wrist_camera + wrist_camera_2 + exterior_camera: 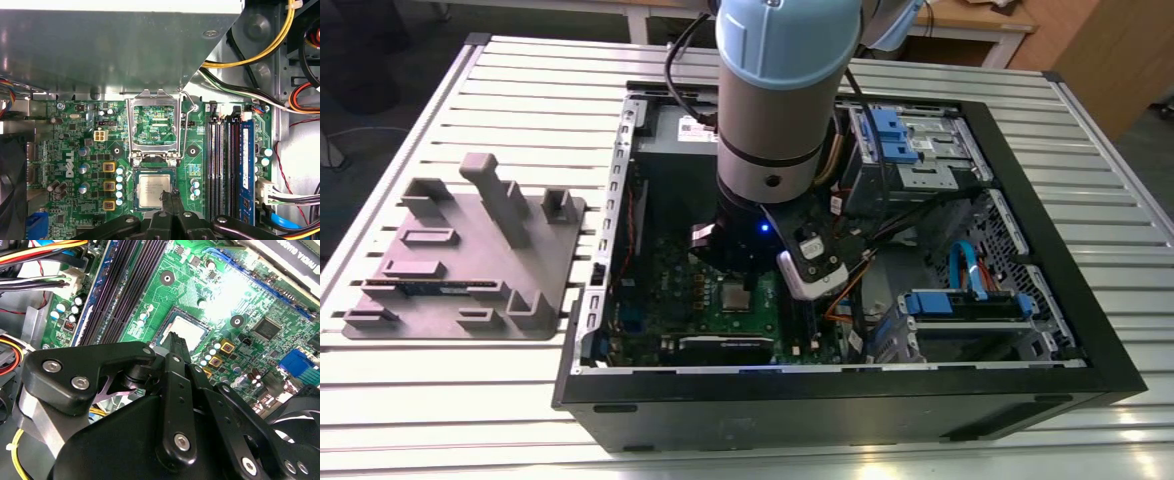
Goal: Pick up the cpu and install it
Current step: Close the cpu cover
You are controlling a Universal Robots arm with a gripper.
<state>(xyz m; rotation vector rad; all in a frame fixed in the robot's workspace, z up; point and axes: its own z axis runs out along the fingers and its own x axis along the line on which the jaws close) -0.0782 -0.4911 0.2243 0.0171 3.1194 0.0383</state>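
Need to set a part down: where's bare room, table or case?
Bare table between the grey fixture and the near edge, and at the exterior view's right of the case. Inside it, cables and the arm crowd the motherboard.

White logo letters on the green main board (60, 150), first wrist view, left unread. Faint print on the cpu (150, 187) lid, too small to read. White letters on a black card (295, 260), second wrist view, cut off at the edge.
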